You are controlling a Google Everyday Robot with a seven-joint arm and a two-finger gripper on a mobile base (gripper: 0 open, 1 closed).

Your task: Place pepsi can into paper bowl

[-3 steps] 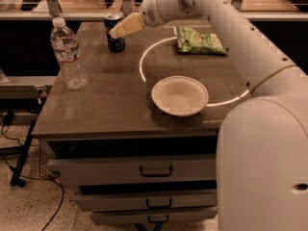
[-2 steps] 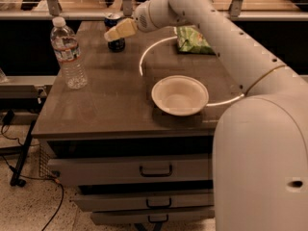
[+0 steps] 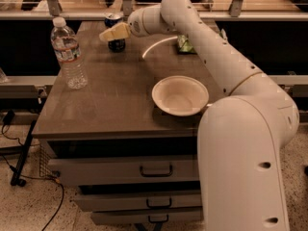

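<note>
Furthest to the left of my gripper [image 3: 108, 33], and nearer the front edge of the table [image 3: 110, 109], stands the water bottle [image 3: 70, 52]. It is upright, capped and well apart from my work, so I judge it needs no attention beyond not sweeping it on the way back.

My gripper is at the far end of the table, reaching in sideways from the right, level with the middle of the pepsi can [image 3: 117, 45]. The can stands right behind the gripper. Its silver top shows above the gripper and its dark base below. The gripper has not yet closed on it, though I cannot tell how far it is open. The can is upright, its long axis vertical and its top pointing up. I take that as the reason for a side approach at mid-height: the can could then be lifted without tipping.

To the right of my gripper, and much nearer the front edge, sits the paper bowl [image 3: 180, 97], mouth up and empty, well apart from the can. Just right of the gripper, half hidden behind my arm, lies the green snack bag [image 3: 184, 44].
</note>
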